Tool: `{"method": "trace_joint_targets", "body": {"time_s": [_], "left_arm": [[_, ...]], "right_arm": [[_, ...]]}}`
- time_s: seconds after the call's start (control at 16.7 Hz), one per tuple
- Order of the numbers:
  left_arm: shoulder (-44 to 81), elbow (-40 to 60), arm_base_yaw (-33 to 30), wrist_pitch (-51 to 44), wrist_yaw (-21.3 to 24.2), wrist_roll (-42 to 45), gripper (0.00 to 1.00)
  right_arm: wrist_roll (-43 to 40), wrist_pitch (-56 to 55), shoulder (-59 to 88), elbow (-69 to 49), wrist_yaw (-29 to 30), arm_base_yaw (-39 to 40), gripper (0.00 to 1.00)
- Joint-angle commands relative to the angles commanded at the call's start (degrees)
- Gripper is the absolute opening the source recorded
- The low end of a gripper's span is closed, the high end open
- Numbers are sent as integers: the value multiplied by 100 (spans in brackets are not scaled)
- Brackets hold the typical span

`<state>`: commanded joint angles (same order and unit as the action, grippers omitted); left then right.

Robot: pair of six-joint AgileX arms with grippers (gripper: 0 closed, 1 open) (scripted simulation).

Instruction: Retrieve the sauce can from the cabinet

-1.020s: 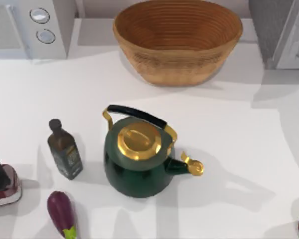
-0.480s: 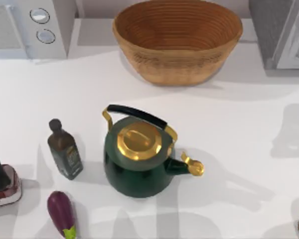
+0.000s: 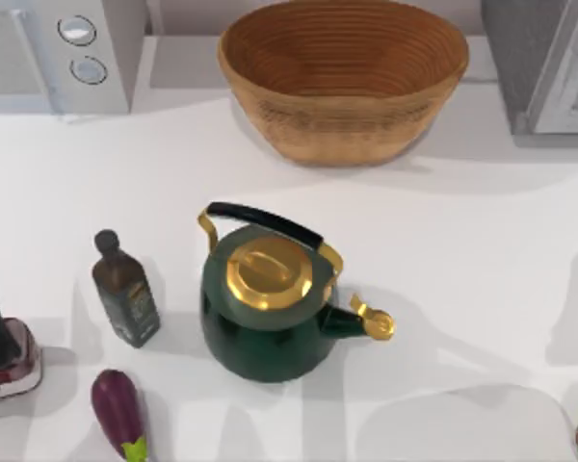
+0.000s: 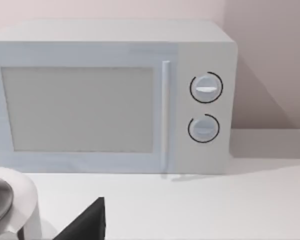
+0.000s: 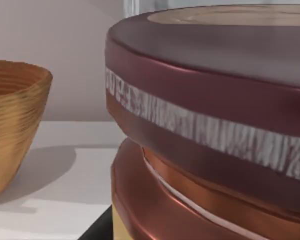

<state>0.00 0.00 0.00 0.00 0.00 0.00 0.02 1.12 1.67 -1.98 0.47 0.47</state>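
Maroon and copper bands of the short cylindrical sauce can point(image 5: 215, 100), with a pale patterned stripe between them and a sliver of tan side low down, loom directly in front of the right claw point(image 5: 99, 227), of which a dark wedge shows beneath the can. Whether that claw is wide, narrow or clamped on the can cannot be told. Farther from the claw than the can, a woven brown wicker basket point(image 5: 12, 120) stands on the white desk point(image 5: 65, 185) against a plain wall. The left claw point(image 4: 85, 226), also seen as a dark wedge, faces a white box-shaped microwave oven point(image 4: 110, 95) with two round dials, set well ahead of it at the back of the desk; a pale grey rounded object point(image 4: 10, 205) sits just beside the claw, and its opening cannot be told either. From above, a dark green kettle point(image 3: 265, 318) with a gold lid, gold spout and black handle stands mid-desk, a small dark square-shouldered oil bottle point(image 3: 125, 289) near it, a purple eggplant point(image 3: 118, 409) near the bottle, and a grey cabinet point(image 3: 549, 67) beside the basket at the back.
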Motion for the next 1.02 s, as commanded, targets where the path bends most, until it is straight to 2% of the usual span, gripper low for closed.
{"method": "trace_joint_targets", "body": {"time_s": [0.6, 0.78, 1.02], "left_arm": [[0, 0, 0, 0, 0, 0, 100], [0, 0, 0, 0, 0, 0, 100], [0, 0, 0, 0, 0, 0, 100]], "right_arm": [[9, -262, 37, 188, -126, -69, 0], [14, -925, 755, 110, -483, -195, 0], [30, -2431, 2434, -116, -1331, -419, 0]]}}
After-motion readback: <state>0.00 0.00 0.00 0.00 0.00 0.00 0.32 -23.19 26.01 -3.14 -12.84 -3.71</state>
